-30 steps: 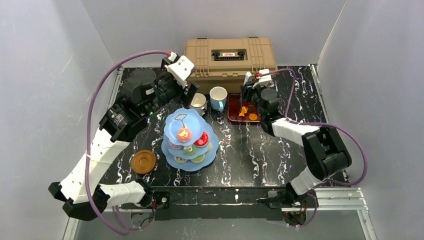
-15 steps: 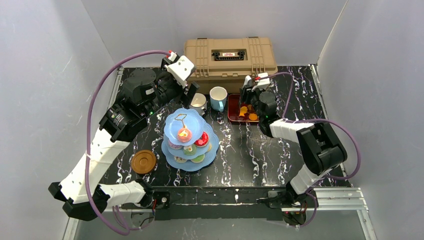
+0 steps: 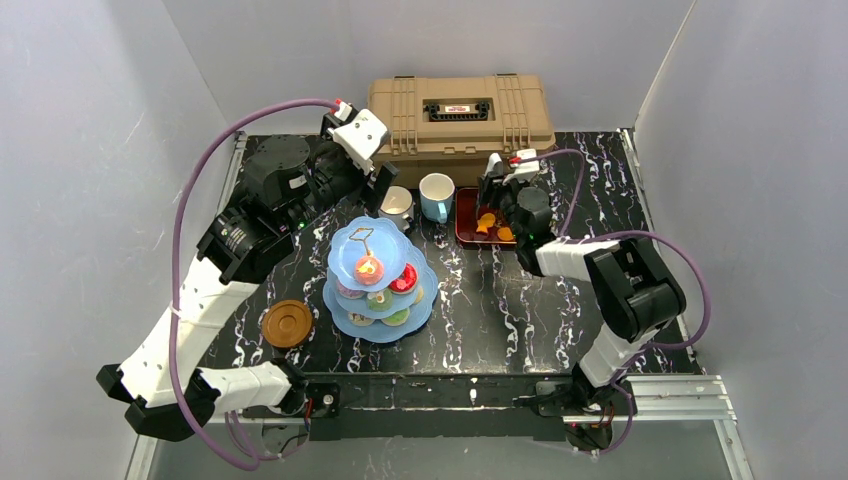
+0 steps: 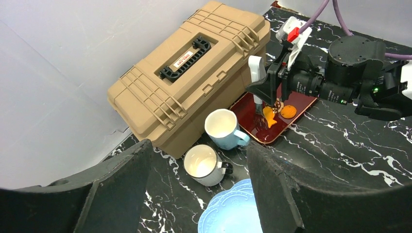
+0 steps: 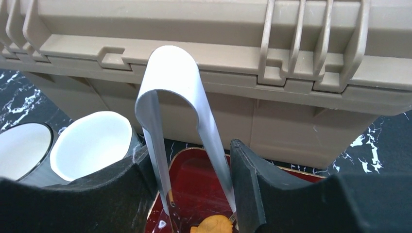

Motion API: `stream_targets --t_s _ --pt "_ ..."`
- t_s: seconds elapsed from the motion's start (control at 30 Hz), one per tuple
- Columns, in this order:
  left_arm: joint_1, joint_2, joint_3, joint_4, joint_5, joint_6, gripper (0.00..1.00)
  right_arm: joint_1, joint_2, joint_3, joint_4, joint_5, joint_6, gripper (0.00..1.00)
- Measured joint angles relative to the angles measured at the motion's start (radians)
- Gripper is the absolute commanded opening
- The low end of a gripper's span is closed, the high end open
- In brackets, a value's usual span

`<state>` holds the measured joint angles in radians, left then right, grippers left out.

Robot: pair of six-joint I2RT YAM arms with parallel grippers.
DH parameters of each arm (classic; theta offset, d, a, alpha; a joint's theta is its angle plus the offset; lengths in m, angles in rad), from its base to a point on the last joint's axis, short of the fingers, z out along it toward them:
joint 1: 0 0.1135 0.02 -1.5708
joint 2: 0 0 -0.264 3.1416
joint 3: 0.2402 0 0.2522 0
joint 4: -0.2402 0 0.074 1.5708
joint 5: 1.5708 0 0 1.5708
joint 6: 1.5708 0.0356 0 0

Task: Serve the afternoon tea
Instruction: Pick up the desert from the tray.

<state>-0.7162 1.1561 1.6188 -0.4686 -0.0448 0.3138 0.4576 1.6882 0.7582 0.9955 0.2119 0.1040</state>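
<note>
The light-blue three-tier cake stand (image 3: 380, 272) holds small toy cakes at the table's middle. A white mug (image 3: 398, 205) and a light-blue mug (image 3: 436, 196) stand behind it, before the toolbox. A brown saucer (image 3: 288, 323) lies front left. My left gripper (image 3: 384, 188) is open and empty above the white mug (image 4: 204, 165). My right gripper (image 3: 496, 196) is closing on the metal tongs (image 5: 175, 97) over the dark-red tray (image 5: 194, 179). The tong tips straddle an orange toy pastry (image 5: 214, 225); I cannot tell if they pinch it.
The tan toolbox (image 3: 460, 112) stands closed at the back, right behind the mugs and the tray (image 3: 470, 228). A second orange piece (image 4: 288, 111) lies on the tray. Grey walls enclose the table on three sides.
My right gripper with the tongs has shifted a little left over the tray. The left arm has not moved.
</note>
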Motion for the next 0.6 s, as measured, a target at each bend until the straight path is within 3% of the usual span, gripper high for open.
stream_targets --t_s 0.1,0.37,0.6 --pt "0.000 0.000 0.000 0.000 0.000 0.000 0.69 0.000 0.009 -0.008 0.032 0.006 0.007 0.48" --pt "0.000 0.000 0.000 0.004 0.000 0.000 0.69 -0.002 0.005 -0.062 0.125 0.039 0.033 0.03" --pt "0.000 0.000 0.000 0.012 0.000 0.000 0.69 -0.002 -0.001 -0.087 0.159 0.048 0.019 0.01"
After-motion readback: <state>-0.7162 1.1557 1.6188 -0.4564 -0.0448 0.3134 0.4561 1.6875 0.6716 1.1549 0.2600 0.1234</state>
